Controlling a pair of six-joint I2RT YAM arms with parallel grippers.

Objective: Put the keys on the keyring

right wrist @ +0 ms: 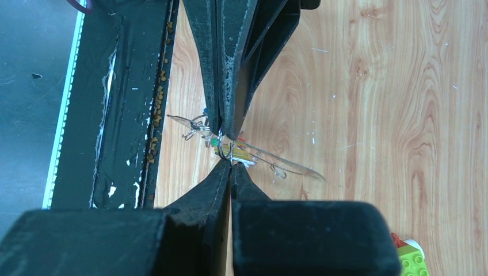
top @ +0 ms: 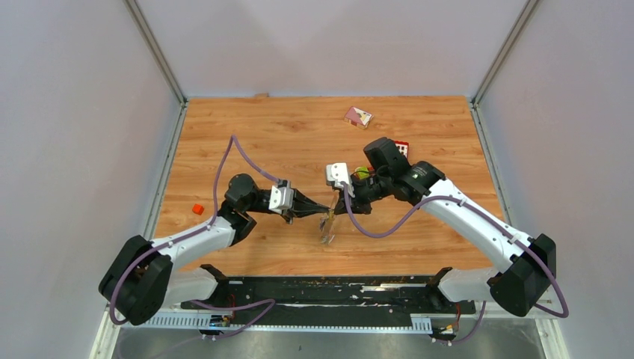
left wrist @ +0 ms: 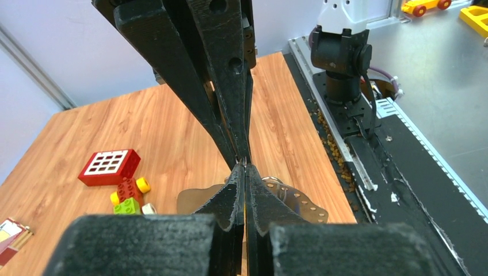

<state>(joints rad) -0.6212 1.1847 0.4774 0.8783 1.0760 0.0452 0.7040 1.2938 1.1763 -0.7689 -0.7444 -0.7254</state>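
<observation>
Bright even overhead light, soft faint shadows on the wooden counter (top: 299, 134), near black fingers (left wrist: 172, 241) blurred, overhead view sharp, no glare

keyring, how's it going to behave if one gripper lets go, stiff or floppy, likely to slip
Probably stiff: the keyring looks flat while hanging from the pinched tips of the left gripper and right gripper. Likely slippery, being thin shiny metal held only at an edge. The keys dangle on wire loops, so they would probably swing.
</observation>
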